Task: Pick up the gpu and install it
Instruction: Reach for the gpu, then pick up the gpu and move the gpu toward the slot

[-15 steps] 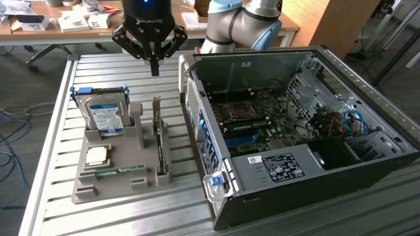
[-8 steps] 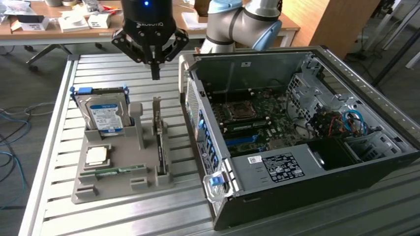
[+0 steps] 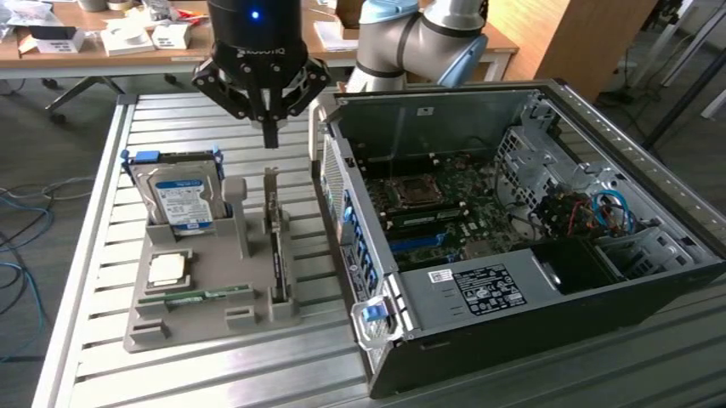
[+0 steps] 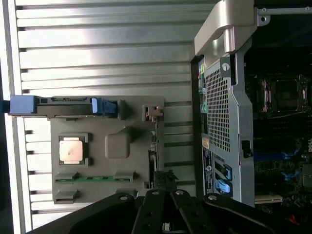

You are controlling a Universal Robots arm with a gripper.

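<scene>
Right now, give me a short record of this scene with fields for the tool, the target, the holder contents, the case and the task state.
tool: gripper shut, holding nothing, hovering above one end of the gpu
target: gpu standing on edge in the grey holder
holder contents: hard drive upright, processor lying flat, memory stick standing on its long edge
case: computer case open, at the exterior view's right of the holder
task state: gpu not yet picked up

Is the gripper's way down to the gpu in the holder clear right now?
Probably yes: the gripper, jaws shut, hangs above the gpu, which stands edge-on in the grey holder; nothing lies between them.
</scene>
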